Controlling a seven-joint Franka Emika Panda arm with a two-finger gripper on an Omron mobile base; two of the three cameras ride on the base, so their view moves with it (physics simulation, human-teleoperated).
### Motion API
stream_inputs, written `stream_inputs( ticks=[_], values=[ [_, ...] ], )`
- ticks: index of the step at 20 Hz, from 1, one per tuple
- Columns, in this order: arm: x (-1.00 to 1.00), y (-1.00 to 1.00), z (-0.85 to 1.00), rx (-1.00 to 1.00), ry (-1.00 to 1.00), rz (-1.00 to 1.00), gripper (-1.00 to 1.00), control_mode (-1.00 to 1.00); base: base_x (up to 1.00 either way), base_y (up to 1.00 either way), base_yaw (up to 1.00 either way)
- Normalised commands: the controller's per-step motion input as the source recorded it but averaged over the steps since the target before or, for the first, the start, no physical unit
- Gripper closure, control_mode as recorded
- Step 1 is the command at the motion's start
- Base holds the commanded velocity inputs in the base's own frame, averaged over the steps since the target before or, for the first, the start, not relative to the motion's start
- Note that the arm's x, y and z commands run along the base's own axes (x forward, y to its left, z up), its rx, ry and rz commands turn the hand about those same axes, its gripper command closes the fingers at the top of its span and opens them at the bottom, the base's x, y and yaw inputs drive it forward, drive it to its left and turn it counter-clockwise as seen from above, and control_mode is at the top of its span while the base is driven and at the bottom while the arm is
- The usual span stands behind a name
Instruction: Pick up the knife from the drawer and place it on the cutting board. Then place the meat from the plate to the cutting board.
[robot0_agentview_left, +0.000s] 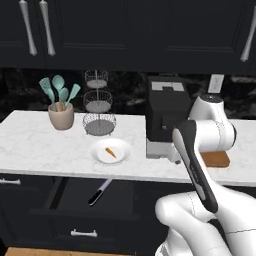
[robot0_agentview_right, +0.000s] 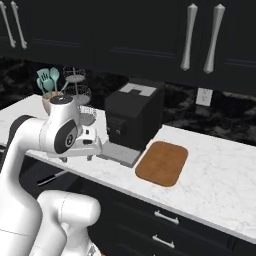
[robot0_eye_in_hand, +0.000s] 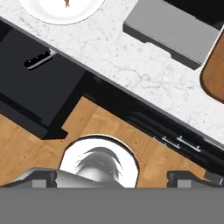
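The drawer (robot0_agentview_left: 70, 200) stands pulled out below the counter, and the knife (robot0_agentview_left: 100, 192) lies inside it, black handle toward the front. In the hand view the knife (robot0_eye_in_hand: 38, 59) rests in the drawer (robot0_eye_in_hand: 43, 87) at the upper left. The white plate (robot0_agentview_left: 120, 156) holds the small orange meat (robot0_agentview_left: 110, 153). The brown cutting board (robot0_agentview_right: 162, 163) lies right of the coffee machine. My gripper (robot0_agentview_right: 77, 158) hangs open and empty over the counter's front edge, between plate and coffee machine, up and to the right of the knife. Its fingertips (robot0_eye_in_hand: 43, 178) stand wide apart.
A black coffee machine (robot0_agentview_left: 167, 115) stands on the counter beside the board. A tiered wire basket (robot0_agentview_left: 98, 105) and a pot of teal utensils (robot0_agentview_left: 61, 107) sit at the back left. Black upper cabinets (robot0_agentview_right: 150, 30) hang overhead. Closed drawers (robot0_agentview_right: 165, 217) lie lower right.
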Motion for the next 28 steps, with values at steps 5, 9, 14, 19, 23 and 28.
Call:
stream_inputs(
  ticks=[5,9,14,19,23,28],
  values=[
    [0.0,0.0,0.0,0.0,0.0,0.0,-1.0,1.0,0.45,-0.1,0.01],
    [-0.04,0.0,-0.1,0.0,0.0,0.03,-1.0,-1.0,-0.06,-0.04,0.04],
    [-0.12,0.41,-0.55,-0.02,0.0,0.18,-1.0,-1.0,0.0,0.0,0.0],
    [0.0,0.79,-0.55,-0.01,0.0,0.1,-1.0,-1.0,0.0,0.0,0.0],
    [-0.02,1.0,-0.35,0.0,0.0,-0.05,-1.0,-1.0,0.0,0.0,0.0],
    [-0.01,0.97,-0.17,0.05,0.0,-0.2,-1.0,-1.0,0.0,0.0,0.0]
  ],
)
